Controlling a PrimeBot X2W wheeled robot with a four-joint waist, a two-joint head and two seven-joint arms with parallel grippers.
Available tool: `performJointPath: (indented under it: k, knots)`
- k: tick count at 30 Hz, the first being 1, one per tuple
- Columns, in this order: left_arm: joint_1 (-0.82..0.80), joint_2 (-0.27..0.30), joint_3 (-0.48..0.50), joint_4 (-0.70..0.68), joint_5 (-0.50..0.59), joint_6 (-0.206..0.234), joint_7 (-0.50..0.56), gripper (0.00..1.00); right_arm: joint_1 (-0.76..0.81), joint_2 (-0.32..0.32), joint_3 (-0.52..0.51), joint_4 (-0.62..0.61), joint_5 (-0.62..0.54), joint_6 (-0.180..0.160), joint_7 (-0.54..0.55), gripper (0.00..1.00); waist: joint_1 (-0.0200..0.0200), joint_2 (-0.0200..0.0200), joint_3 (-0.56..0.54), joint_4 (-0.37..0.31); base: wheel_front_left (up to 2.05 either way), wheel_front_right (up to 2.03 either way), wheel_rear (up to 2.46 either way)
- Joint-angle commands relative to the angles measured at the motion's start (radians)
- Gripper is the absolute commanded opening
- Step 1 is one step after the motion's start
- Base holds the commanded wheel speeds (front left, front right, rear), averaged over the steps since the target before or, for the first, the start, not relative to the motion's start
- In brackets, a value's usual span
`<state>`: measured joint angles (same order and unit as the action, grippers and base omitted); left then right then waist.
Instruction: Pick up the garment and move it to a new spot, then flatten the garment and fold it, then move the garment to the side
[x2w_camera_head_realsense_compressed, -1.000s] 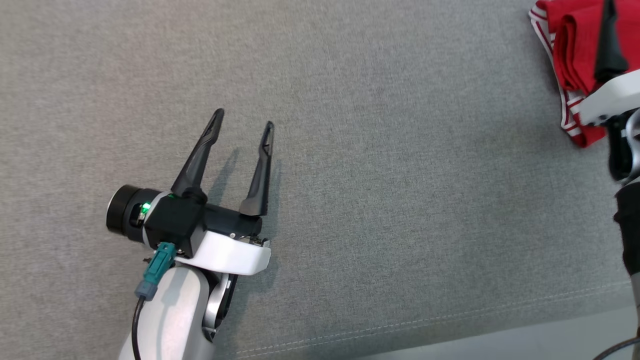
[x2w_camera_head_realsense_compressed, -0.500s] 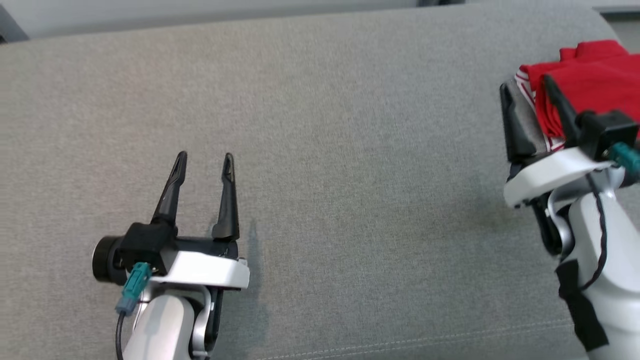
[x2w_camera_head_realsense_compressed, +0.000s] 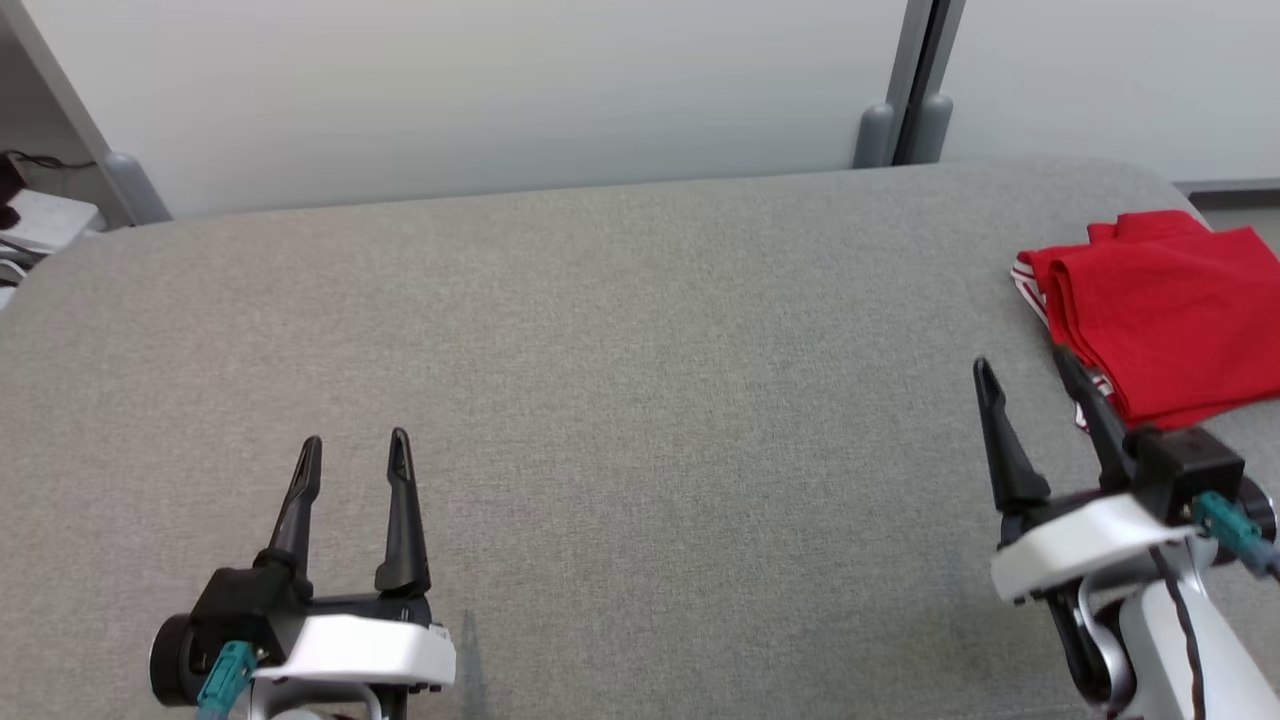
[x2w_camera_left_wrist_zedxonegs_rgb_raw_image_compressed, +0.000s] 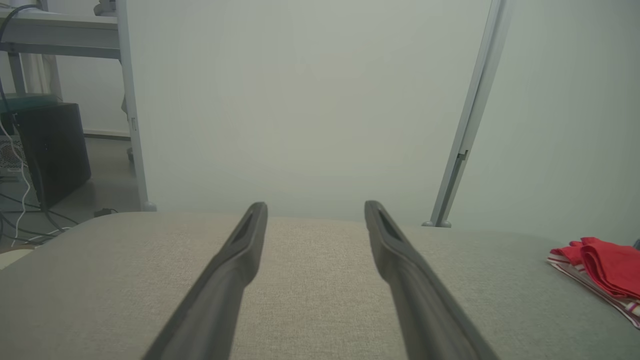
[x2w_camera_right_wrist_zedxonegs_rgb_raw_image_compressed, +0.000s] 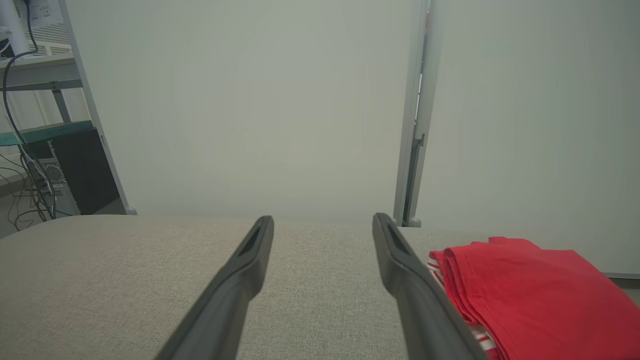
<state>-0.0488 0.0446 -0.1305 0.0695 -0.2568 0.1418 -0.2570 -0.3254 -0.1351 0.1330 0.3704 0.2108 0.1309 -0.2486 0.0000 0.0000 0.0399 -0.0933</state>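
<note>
While both arms hover well above the grey cushion (x2w_camera_head_realsense_compressed: 640, 380), I log the left gripper (x2w_camera_head_realsense_compressed: 356, 437): fingers spread, nothing between them, bare fabric underneath. The right gripper (x2w_camera_head_realsense_compressed: 1022, 360) is the same, fingers apart and empty. Its outer finger looks to be just beside the near-left corner of the garment (x2w_camera_head_realsense_compressed: 1160, 320). It is hovering well higher than the striped hem (x2w_camera_head_realsense_compressed: 1030, 283), not touching it.

The garment is red, folded into a neat stack, at the far right of the cushion close to its rounded edge. To me the fold and the side move look done.

Risk: if the right arm comes down, then swings right or lifts with that finger under the hem, it snags the top layer and opens the fold. It could also shove the stack off the edge. I'd pull straight back first.
</note>
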Motion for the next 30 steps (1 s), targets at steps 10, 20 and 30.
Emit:
performJointPath:
  k: [10, 20, 30]
  knots:
    - [0.067, 0.006, 0.068, -0.069, 0.030, -0.050, -0.005, 1.00, 0.189, 0.005, -0.025, -0.222, 0.040, 0.000, -0.013, 1.00, 0.0000, 0.0000, -0.069, 0.023, 0.00, 0.00, 0.00]
    - [0.144, 0.006, 0.088, -0.048, 0.041, -0.088, -0.005, 1.00, 0.314, -0.004, -0.017, -0.305, 0.076, 0.000, -0.013, 1.00, 0.0000, 0.0000, -0.100, 0.024, 0.00, 0.00, 0.00]
    - [0.158, 0.006, 0.078, 0.002, 0.043, -0.090, -0.005, 1.00, 0.340, -0.010, -0.006, -0.304, 0.077, 0.000, -0.013, 1.00, 0.0000, 0.0000, -0.099, 0.030, 0.00, 0.00, 0.00]
